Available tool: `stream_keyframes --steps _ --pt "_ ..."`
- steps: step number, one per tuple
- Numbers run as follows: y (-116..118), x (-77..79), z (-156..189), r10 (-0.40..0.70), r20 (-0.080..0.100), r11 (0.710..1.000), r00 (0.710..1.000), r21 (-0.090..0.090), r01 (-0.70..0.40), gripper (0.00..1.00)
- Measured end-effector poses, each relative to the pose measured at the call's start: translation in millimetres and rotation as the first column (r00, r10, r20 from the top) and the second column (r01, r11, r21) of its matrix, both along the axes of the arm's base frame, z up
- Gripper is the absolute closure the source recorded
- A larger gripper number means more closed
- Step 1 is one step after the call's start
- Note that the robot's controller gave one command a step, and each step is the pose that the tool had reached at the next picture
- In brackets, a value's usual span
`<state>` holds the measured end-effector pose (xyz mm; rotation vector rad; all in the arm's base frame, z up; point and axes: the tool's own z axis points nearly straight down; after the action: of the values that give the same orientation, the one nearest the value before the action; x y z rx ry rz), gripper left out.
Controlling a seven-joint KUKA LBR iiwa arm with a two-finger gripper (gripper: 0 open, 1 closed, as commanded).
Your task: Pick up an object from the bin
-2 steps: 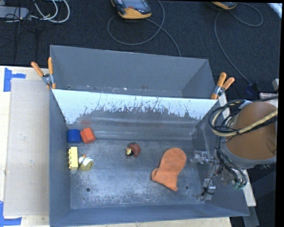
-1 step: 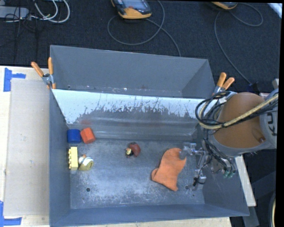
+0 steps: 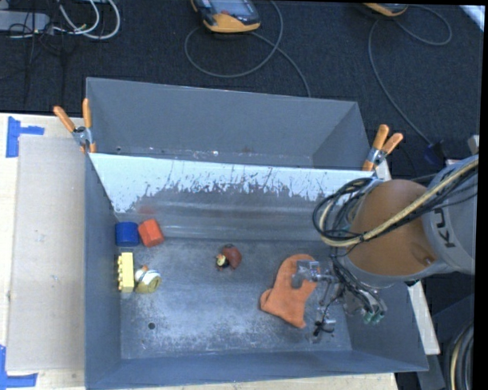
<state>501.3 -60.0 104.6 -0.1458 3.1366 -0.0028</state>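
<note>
One camera, high above the bin

It looks down, a little from one side, near enough that the grey bin [image 3: 223, 333] spans most of the frame. The arm [image 3: 403, 228] enters at right, and dark floor [image 3: 137, 58] runs along the top.

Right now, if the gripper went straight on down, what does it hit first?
Probably the right edge of the orange cloth-like piece; else the bin floor beside it. Depth unclear.

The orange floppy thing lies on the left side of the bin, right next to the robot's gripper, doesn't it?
Not quite. The orange floppy thing lies on the right side of the bin, not the left. The camera view shows it there, right next to the robot's gripper.
</note>
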Motion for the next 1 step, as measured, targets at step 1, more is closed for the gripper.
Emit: stream_keyframes --steps 1 --pt "13.2 22.4 -34.6 0.266 -0.002 0.964 0.964 0.006 -0.266 1.00"
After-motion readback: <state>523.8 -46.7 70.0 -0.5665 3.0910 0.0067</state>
